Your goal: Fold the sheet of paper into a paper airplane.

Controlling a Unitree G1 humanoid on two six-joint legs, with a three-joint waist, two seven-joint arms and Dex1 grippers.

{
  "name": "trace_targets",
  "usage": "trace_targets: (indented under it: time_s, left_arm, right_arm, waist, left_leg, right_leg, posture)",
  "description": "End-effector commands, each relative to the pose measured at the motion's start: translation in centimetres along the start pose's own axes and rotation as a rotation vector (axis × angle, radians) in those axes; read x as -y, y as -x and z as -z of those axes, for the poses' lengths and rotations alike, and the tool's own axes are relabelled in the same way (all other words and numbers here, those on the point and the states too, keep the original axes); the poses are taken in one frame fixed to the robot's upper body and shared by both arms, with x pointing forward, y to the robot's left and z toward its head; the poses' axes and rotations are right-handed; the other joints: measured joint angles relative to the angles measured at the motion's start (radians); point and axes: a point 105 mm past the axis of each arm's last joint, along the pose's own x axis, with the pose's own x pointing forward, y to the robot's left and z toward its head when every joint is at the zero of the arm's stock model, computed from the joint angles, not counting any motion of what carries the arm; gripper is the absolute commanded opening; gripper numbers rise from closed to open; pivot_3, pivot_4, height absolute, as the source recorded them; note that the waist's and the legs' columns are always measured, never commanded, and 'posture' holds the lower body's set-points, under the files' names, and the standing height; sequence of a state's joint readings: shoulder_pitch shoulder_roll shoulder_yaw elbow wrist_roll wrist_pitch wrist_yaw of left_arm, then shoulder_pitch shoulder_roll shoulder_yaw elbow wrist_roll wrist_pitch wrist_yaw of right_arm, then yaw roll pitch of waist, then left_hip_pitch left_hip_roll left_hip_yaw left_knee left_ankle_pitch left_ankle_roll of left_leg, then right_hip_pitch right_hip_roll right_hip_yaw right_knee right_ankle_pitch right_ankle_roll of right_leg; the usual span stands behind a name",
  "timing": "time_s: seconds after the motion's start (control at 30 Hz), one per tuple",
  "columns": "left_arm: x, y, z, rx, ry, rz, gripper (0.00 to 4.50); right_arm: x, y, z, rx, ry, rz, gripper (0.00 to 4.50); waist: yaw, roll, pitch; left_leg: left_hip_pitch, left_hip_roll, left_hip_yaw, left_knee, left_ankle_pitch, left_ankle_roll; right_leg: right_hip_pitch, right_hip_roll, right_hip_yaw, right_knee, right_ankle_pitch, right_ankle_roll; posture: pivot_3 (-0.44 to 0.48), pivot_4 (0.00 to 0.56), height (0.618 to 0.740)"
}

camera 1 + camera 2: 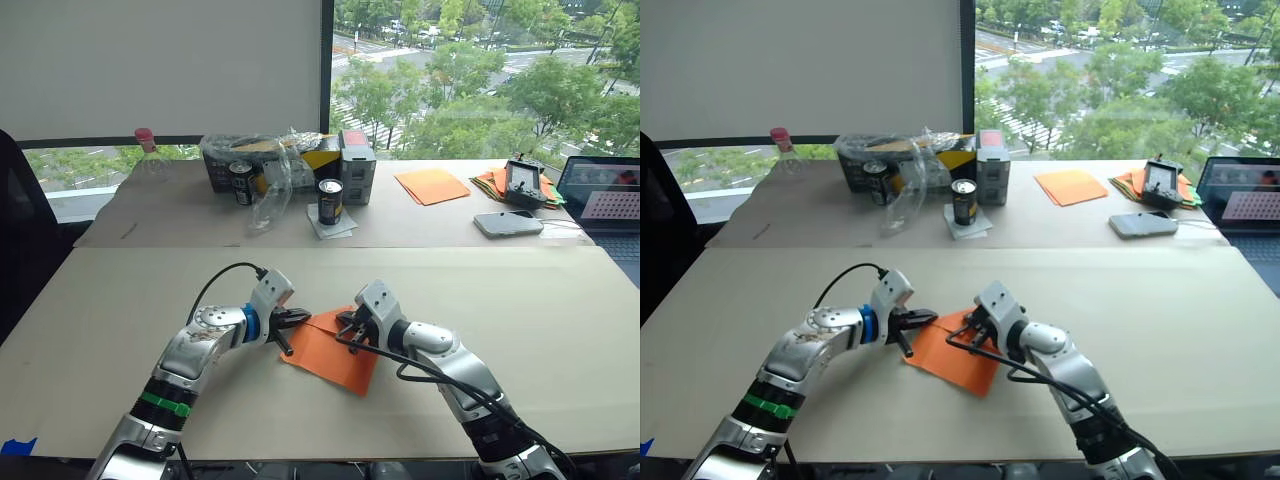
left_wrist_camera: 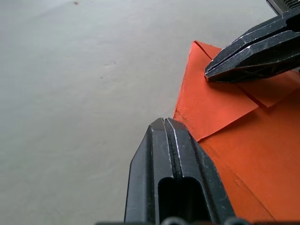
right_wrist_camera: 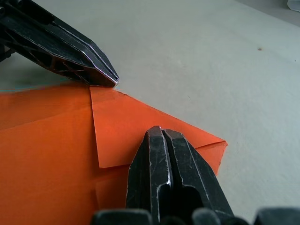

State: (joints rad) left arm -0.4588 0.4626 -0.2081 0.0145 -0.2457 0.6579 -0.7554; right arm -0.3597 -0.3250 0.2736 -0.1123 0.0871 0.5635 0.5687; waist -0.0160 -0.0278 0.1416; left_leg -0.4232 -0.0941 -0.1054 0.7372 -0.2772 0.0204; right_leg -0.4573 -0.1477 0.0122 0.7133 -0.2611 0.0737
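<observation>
An orange sheet of paper (image 1: 335,352) lies flat on the near tan table (image 1: 120,300), just in front of the robot and between its two arms. One far corner is already folded over into a triangular flap (image 3: 136,129), with a second smaller flap beside it, so the plane appears to be only at its early corner folds.

The left gripper (image 2: 164,123) has its two black fingers pressed together with nothing between them. Its tip rests at the sheet's left edge, right where the flap's fold line meets that edge. The right gripper (image 3: 161,131) is also closed tight and empty, its tip pressing down on top of the folded flap near the far corner.

The two tips sit close together, one at each end of the flap, with the rest of the sheet stretching toward the robot and slightly right. The right gripper is already on the flap, so it seems better placed to pin it while the left runs along the crease.
</observation>
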Motion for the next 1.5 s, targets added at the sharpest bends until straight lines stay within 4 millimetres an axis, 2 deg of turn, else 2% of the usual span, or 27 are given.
trace_targets:
  time_s: [0.03,0.1,0.2,0.3,0.5,0.73,0.83,0.93,1.03,1.13,1.27,1.5]
  left_arm:
    - [-1.4,1.0,1.4,-0.066,0.020,-0.056,0.03]
    - [-1.8,1.3,0.4,-0.011,0.035,-0.071,0.03]
    - [-2.2,1.4,-2.1,0.132,0.063,-0.085,0.03]
    - [-1.9,1.1,-3.9,0.209,0.034,-0.057,0.03]
    - [1.1,-0.2,-3.5,0.172,-0.041,0.137,0.03]
    - [2.0,-1.9,-3.0,0.135,-0.124,0.202,0.03]
    - [2.4,-2.5,-1.8,0.083,-0.158,0.237,0.03]
    - [2.7,-2.8,-1.6,0.073,-0.159,0.257,0.03]
    - [3.0,-3.1,-1.4,0.067,-0.165,0.273,0.03]
    - [3.3,-3.4,-1.2,0.056,-0.175,0.285,0.03]
    - [3.4,-3.6,-0.7,0.039,-0.173,0.283,0.03]
    - [3.2,-3.7,-0.5,0.039,-0.167,0.267,0.03]
  right_arm:
    - [0.3,0.1,0.8,-0.039,-0.002,0.005,0.00]
    - [0.3,0.2,0.8,-0.037,-0.004,0.007,0.00]
    - [0.4,0.2,0.7,-0.030,-0.004,0.011,0.00]
    - [0.8,0.4,-0.3,0.012,0.005,0.025,0.00]
    - [1.6,1.7,-2.9,0.080,0.030,0.057,0.00]
    - [2.3,4.4,-4.7,0.118,0.063,0.075,0.00]
    - [2.7,6.4,-3.9,0.061,0.077,0.081,0.00]
    - [2.7,7.9,-1.7,-0.051,0.080,0.068,0.00]
    - [2.2,9.0,0.9,-0.157,0.076,0.045,0.00]
    - [1.2,9.4,2.6,-0.214,0.119,-0.001,0.00]
    - [0.0,8.8,3.0,-0.160,0.058,-0.026,0.00]
    - [-1.2,8.0,1.6,-0.049,-0.032,-0.070,0.00]
  waist:
    - [0.000,0.000,0.000]
    - [0.000,0.000,0.000]
    - [0.001,0.000,0.000]
    - [0.004,0.000,0.000]
    - [0.003,0.000,0.000]
    - [0.003,0.000,0.000]
    - [0.006,0.000,0.000]
    - [0.009,-0.001,0.000]
    - [0.010,-0.001,0.000]
    - [0.008,-0.001,0.000]
    - [0.006,-0.001,0.000]
    - [0.006,-0.001,0.001]
  left_leg:
    - [0.000,0.000,0.000,0.000,0.000,0.000]
    - [0.000,0.000,0.000,0.000,0.000,0.000]
    - [0.000,0.000,0.000,0.000,0.000,0.000]
    - [-0.001,0.000,0.000,0.001,0.000,0.000]
    - [-0.002,0.000,0.000,0.001,0.000,0.000]
    - [-0.003,0.000,0.000,0.000,0.000,0.000]
    - [-0.003,0.000,0.000,0.000,0.000,0.001]
    - [-0.004,-0.001,0.000,0.000,-0.001,0.002]
    - [-0.004,-0.001,0.000,0.000,-0.001,0.002]
    - [-0.004,0.000,0.000,0.000,-0.001,0.002]
    - [-0.002,0.000,0.000,0.000,-0.001,0.002]
    - [-0.002,0.000,0.000,0.000,-0.001,0.002]
  right_leg:
    - [0.000,0.000,0.000,0.000,0.000,0.000]
    - [0.000,0.000,0.000,0.000,0.000,0.000]
    - [0.000,0.000,0.000,0.000,0.000,0.000]
    - [0.000,0.000,0.000,0.000,0.000,0.000]
    - [-0.001,0.000,0.000,0.000,0.000,0.000]
    - [-0.002,0.000,0.000,-0.002,0.000,0.000]
    - [-0.001,0.000,0.000,-0.003,0.000,0.000]
    - [-0.001,-0.001,-0.001,-0.004,0.000,0.000]
    - [-0.001,-0.001,-0.001,-0.005,0.000,0.000]
    - [0.000,-0.001,-0.001,-0.005,0.000,0.000]
    - [0.002,-0.001,-0.001,-0.005,0.000,0.000]
    - [0.002,-0.001,-0.001,-0.005,0.000,0.000]
  posture:
    - [0.000,0.150,0.670]
    - [0.000,0.150,0.670]
    - [0.000,0.150,0.670]
    - [0.000,0.150,0.670]
    - [0.000,0.150,0.670]
    - [0.000,0.150,0.670]
    - [0.000,0.150,0.670]
    - [0.000,0.150,0.670]
    - [0.000,0.150,0.670]
    - [0.000,0.150,0.670]
    - [0.000,0.150,0.670]
    - [0.000,0.150,0.670]
